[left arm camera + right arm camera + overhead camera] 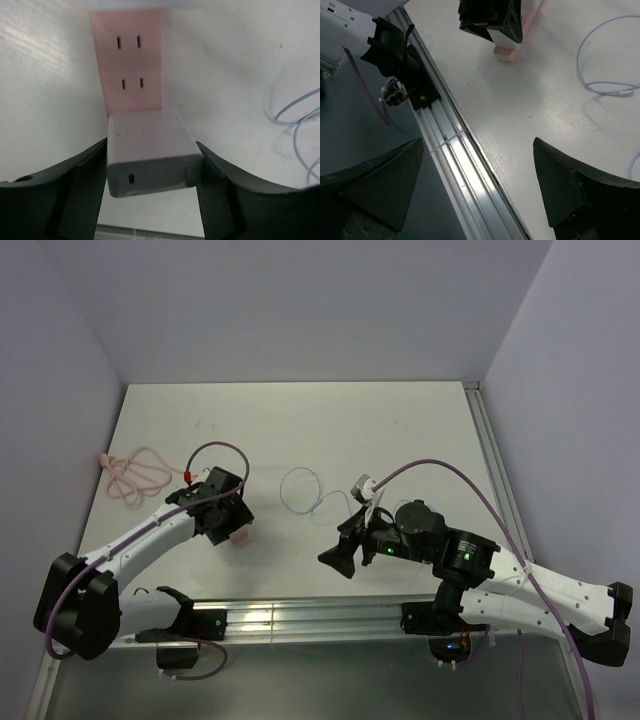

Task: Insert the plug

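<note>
Left claw flanks white charger on pink strip; clamped or not, I cannot tell. Right claw gapes, plug at two o'clock.

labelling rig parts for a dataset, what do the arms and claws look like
Both arms are alike: the left arm and right arm have white links with bulky black joint housings. A thick purple cable runs along each. The left claw and right claw are matte black with two wedge-shaped fingers.
</note>
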Robot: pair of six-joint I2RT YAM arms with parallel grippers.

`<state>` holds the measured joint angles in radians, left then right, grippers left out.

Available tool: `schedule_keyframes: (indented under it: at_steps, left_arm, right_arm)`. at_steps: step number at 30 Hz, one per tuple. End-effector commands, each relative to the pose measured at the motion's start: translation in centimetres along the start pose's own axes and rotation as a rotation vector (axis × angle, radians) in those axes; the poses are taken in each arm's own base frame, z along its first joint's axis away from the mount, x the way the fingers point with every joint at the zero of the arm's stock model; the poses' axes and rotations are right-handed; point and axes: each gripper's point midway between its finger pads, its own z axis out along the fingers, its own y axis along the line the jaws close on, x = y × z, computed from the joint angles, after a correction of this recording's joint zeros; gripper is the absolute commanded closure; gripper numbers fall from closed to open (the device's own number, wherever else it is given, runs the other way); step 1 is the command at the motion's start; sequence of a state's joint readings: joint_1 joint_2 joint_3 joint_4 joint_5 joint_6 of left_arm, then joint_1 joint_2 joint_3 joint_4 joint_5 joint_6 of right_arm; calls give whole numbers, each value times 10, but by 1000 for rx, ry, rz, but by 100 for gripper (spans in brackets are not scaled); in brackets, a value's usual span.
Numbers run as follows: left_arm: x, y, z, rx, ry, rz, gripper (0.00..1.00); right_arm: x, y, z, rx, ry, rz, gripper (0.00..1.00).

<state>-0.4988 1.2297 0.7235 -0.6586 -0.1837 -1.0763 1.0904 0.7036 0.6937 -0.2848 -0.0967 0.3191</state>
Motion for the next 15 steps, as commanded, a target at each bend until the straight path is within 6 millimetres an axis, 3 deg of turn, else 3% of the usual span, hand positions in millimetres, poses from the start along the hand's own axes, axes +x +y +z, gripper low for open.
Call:
schedule_keyframes:
  at_steps: [1, 2, 3, 5, 6, 8, 9, 10, 12, 13, 15]
  left_arm:
    - [42, 49, -7, -153, 151, 7, 30]
    - [38, 43, -14, -115, 132, 1, 29]
    - [36, 42, -18, -100, 118, 11, 12]
    - [26, 34, -29, -52, 71, 24, 10]
    - [22, 32, -33, -35, 54, 49, 1]
    - [11, 22, -46, 11, 15, 55, 1]
    - [3, 20, -51, 19, -17, 78, 0]
    - [-8, 11, -64, 49, -56, 80, 1]
    - [-25, -3, -86, 131, -134, 94, 1]
    - [-36, -14, -102, 186, -181, 93, 1]
    - [-51, -38, -133, 349, -273, 123, 0]
  right_arm:
    - [-16, 1, 2, 16, -38, 22, 3]
    - [-17, 0, 2, 24, -39, 24, 3]
    - [-22, 0, 2, 35, -45, 35, 2]
    - [-22, -9, 6, 91, -32, 55, 1]
    - [-30, -10, 6, 112, -45, 60, 0]
    - [-32, -31, 8, 248, -47, 107, 0]
    - [-43, -36, 6, 296, -69, 135, 0]
    - [-38, -47, 8, 351, -44, 153, 0]
    - [-46, -71, 6, 450, -58, 247, 0]
    - [-36, -85, 8, 488, -17, 290, 0]
    - [-32, -136, -1, 601, -17, 443, 0]
